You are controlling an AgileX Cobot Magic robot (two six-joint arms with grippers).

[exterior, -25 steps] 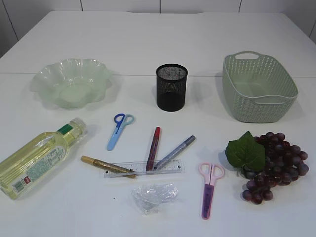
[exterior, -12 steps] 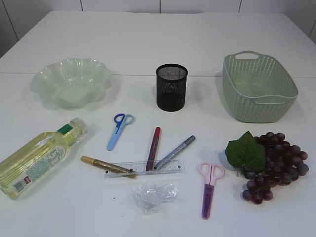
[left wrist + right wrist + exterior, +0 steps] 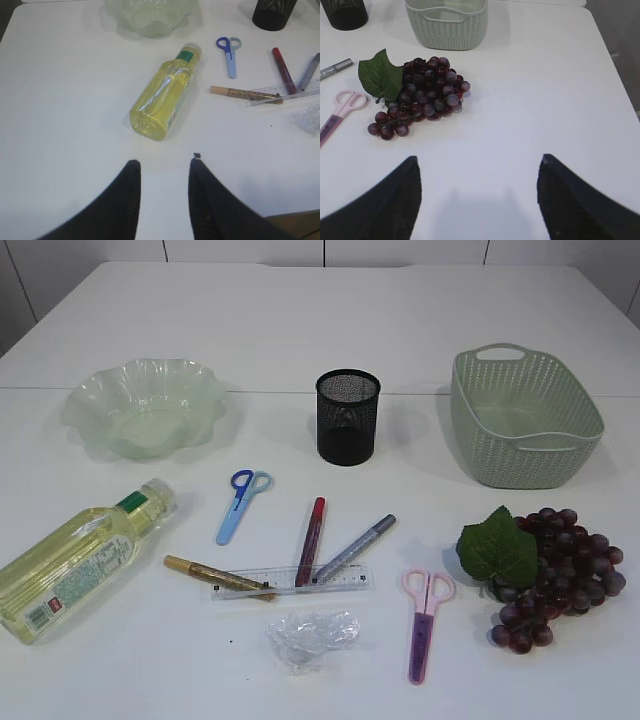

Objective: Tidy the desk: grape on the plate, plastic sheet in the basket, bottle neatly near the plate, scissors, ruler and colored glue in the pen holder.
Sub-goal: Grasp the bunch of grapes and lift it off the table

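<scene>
Nothing is sorted yet. The right pincer (image 3: 477, 200) hangs wide open and empty just short of the grape bunch (image 3: 422, 95) on the surface; the left pincer (image 3: 164, 200), partly open and empty, faces the lying bottle (image 3: 162, 95). The likely next move is grasping the grapes for the plate (image 3: 145, 405).

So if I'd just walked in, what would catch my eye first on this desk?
Probably the dark purple grape bunch with its green leaf, lying at the right, in front of the pale green basket. Next, the yellow bottle lying on its side at the left, below the frilly green plate. Between them, scissors, pens and a ruler lie scattered below the black mesh pen holder.
</scene>
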